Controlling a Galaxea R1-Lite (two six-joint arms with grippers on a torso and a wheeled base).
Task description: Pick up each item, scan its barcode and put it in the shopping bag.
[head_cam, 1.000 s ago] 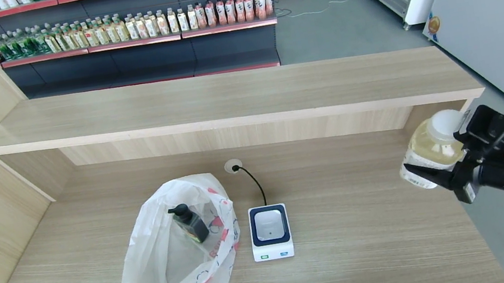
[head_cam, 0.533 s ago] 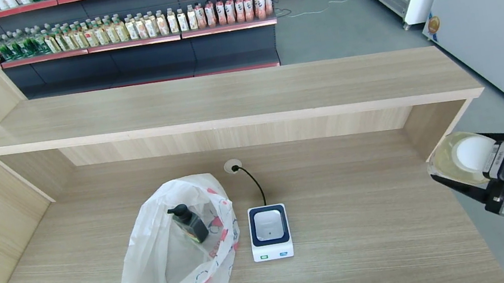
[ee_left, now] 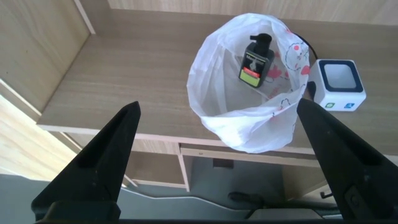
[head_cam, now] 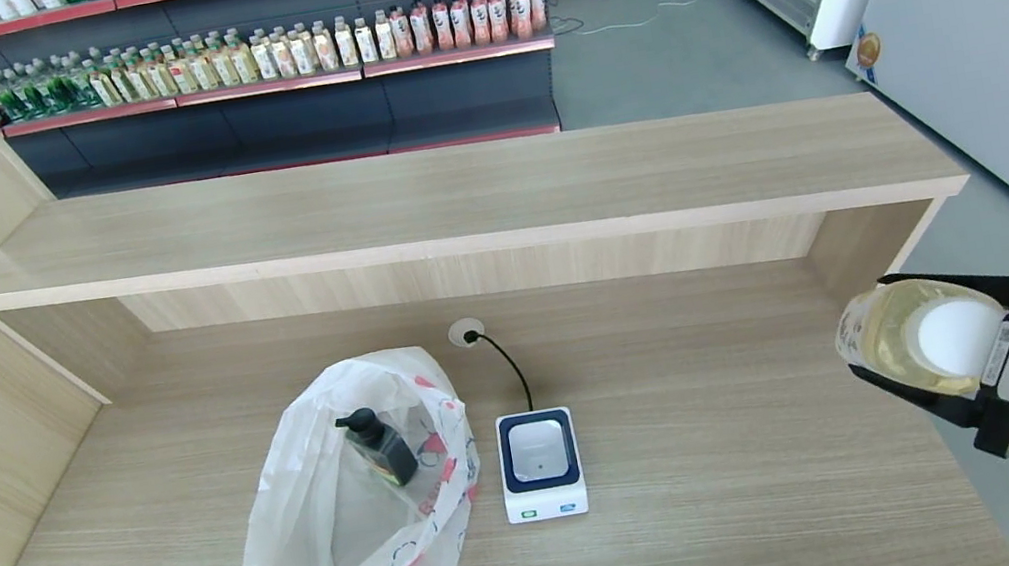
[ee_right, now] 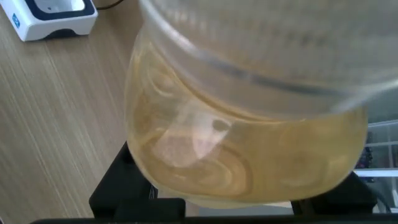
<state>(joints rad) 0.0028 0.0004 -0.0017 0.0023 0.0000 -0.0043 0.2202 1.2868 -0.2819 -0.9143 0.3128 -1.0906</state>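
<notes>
Over the last second the right end effector (head_cam: pixel 872 324) has shifted the bottle (head_cam: pixel 913 338) slightly at the right edge of the bench (head_cam: pixel 743 448). It has also rolled the bottle so that the white cap now faces upward. This looks like reorientation for scanning, and the label has not yet been presented to the scanner (head_cam: pixel 541 464). The end effector is clamped across the bottle's body, well apart from the scanner and the shopping bag (head_cam: pixel 354 550). The left end effector (ee_left: pixel 219 107) has its fingers apart.

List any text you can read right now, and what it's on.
None can be read.
shopping bag: red print, blurred.
pump bottle in it: label too small.
scanner: front marks too small.
bottle in right pincer: no legible print.
shelf bottles: labels too small.
</notes>
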